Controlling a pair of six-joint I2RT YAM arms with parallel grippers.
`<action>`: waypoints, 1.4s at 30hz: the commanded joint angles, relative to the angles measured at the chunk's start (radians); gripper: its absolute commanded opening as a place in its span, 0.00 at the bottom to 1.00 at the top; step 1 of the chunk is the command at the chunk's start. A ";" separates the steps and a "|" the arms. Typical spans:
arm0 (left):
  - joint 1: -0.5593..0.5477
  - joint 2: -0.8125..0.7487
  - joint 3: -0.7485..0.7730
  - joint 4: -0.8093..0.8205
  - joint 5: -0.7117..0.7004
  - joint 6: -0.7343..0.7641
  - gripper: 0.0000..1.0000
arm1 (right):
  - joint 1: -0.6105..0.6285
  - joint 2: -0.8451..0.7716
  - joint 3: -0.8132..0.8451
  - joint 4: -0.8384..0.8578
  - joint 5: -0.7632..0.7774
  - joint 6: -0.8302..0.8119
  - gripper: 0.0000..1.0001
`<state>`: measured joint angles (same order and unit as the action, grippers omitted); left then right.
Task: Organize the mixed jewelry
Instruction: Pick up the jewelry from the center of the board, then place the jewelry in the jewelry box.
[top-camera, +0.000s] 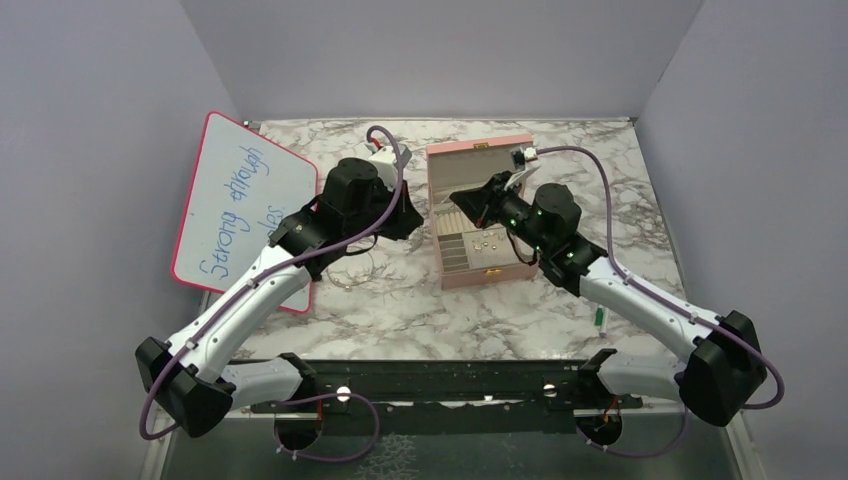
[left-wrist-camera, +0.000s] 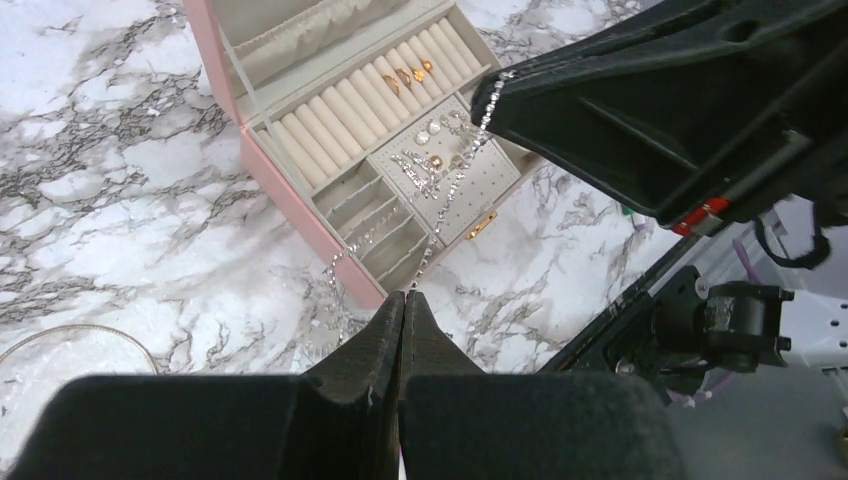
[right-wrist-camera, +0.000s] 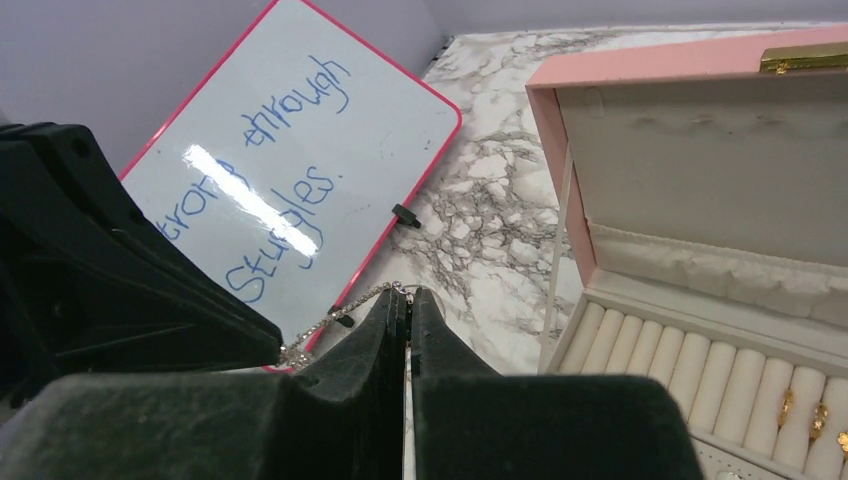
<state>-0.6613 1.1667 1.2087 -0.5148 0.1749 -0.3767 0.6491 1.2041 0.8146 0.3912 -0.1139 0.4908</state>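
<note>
Sparkly chain (left-wrist-camera: 452, 190) strung between both end effectors, at the left side of the open pink box (left-wrist-camera: 290, 190).

Whiteboard (right-wrist-camera: 300, 150) lies well left of the left end effector (left-wrist-camera: 403, 308), a thin hoop (left-wrist-camera: 90, 332) on the bench (left-wrist-camera: 100, 160) near it; that end effector is clamped on one chain end; the right end effector (right-wrist-camera: 405, 300) pinches the other end; pulling apart could snap links or slip a grip, likely dropping the chain at the box's left edge or on the bench beside it; the raised lid (right-wrist-camera: 700, 170) ahead-right crowds the right end effector.

- You can't make out the chain (left-wrist-camera: 447, 205) from above: too thin.
- The thin hoop (left-wrist-camera: 80, 327) runs off the left wrist view's left edge.
- The left arm (top-camera: 262, 278) hides part of the whiteboard (top-camera: 225, 190) writing from above.
</note>
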 joint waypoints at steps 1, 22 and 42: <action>0.005 0.029 0.010 0.032 -0.058 -0.055 0.00 | 0.004 -0.008 0.094 -0.204 0.060 -0.038 0.06; 0.010 0.125 -0.106 0.418 -0.053 -0.074 0.47 | 0.004 0.111 0.390 -0.601 0.076 -0.280 0.06; 0.010 0.183 -0.208 0.748 -0.070 -0.025 0.60 | 0.005 0.245 0.566 -0.739 0.004 -0.557 0.05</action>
<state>-0.6544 1.3411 1.0111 0.1513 0.1261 -0.4171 0.6525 1.4204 1.3392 -0.3138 -0.0708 0.0193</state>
